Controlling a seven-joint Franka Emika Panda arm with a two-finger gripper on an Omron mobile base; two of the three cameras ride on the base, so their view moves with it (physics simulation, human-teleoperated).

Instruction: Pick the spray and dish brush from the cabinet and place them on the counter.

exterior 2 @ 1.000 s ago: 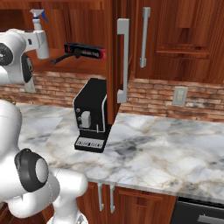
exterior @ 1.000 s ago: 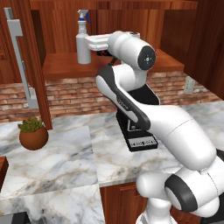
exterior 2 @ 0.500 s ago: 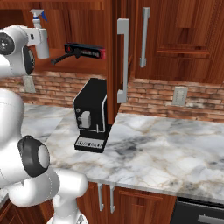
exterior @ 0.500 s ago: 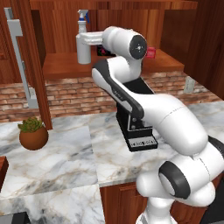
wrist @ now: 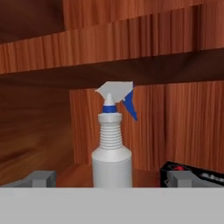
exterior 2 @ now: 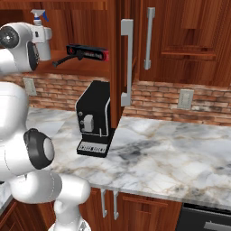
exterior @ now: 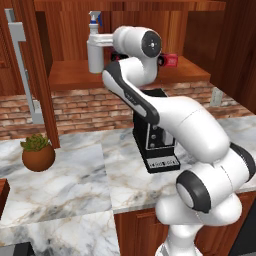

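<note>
Grey fingertips [wrist: 41,178] of the gripper [wrist: 111,179] stand spread wide, bracketing the spray [wrist: 112,144], which stands upright on the cabinet [exterior: 130,75] shelf at twelve o'clock. Judged light, rigid, smooth plastic, likely slippery; grip the cylindrical body below the ribbed neck, not the trigger.

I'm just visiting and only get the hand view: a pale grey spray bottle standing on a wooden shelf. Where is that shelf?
Observer: Inside an open reddish-brown wooden wall cabinet, above a white-grey marble counter.
Operator: Anything standing on that counter?
Observer: A black coffee machine, with a small potted plant off to its side.
Operator: And the black thing at my right edge?
Observer: A long black-and-red box; a slim black dish brush pokes out from it towards the bottle.
</note>
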